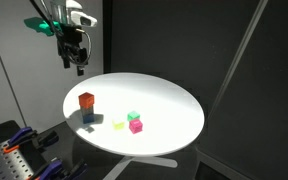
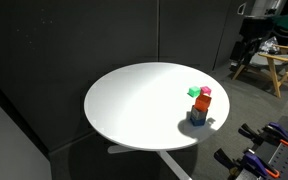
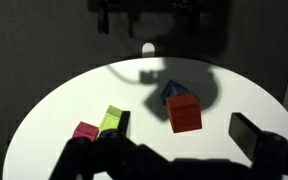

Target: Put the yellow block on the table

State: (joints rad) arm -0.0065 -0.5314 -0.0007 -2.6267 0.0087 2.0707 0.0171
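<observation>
The yellow block (image 1: 119, 124) is a small lime cube resting on the round white table (image 1: 174, 105), next to a mint-green cube (image 1: 133, 116) and a pink cube (image 1: 136, 127). In the wrist view the yellow block (image 3: 111, 118) lies beside the pink cube (image 3: 85, 130). An orange-red cube (image 1: 85, 100) sits on a blue cube near the table's edge. My gripper (image 1: 76, 62) hangs high above the table, well away from all the cubes. In the wrist view the gripper (image 3: 166, 145) is open and empty.
In an exterior view the orange-red cube (image 2: 200, 102) is stacked on the blue cube (image 2: 198, 117), with a green cube (image 2: 193, 92) and the pink cube (image 2: 205, 91) behind. Clamps and tools (image 2: 259, 155) lie below the table. Dark curtains surround the scene.
</observation>
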